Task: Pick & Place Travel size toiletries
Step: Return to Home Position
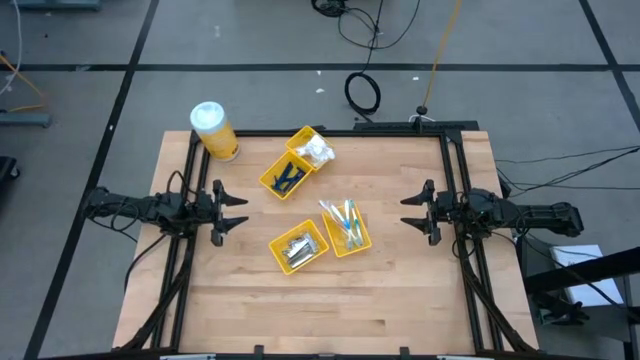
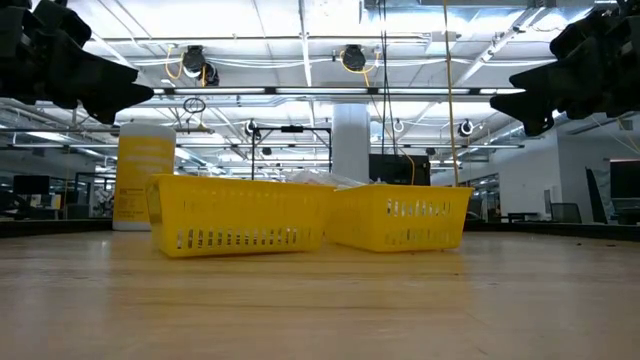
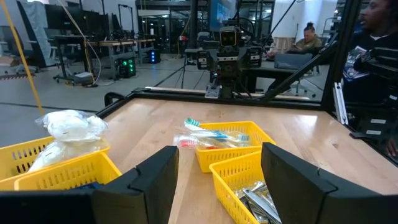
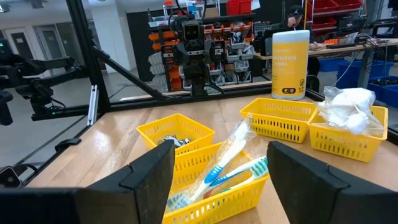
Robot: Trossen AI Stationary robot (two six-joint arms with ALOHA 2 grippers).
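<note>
Left gripper left of four yellow slotted plastic baskets, jaws wide, empty, right gripper right of them, same, silver-grey metal pieces part-hidden by basket wall

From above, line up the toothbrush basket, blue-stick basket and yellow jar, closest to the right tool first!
1. Toothbrush basket, right of centre, facing the right tool.
2. Blue-stick basket, left of centre.
3. Yellow jar, at the back left corner.
</note>
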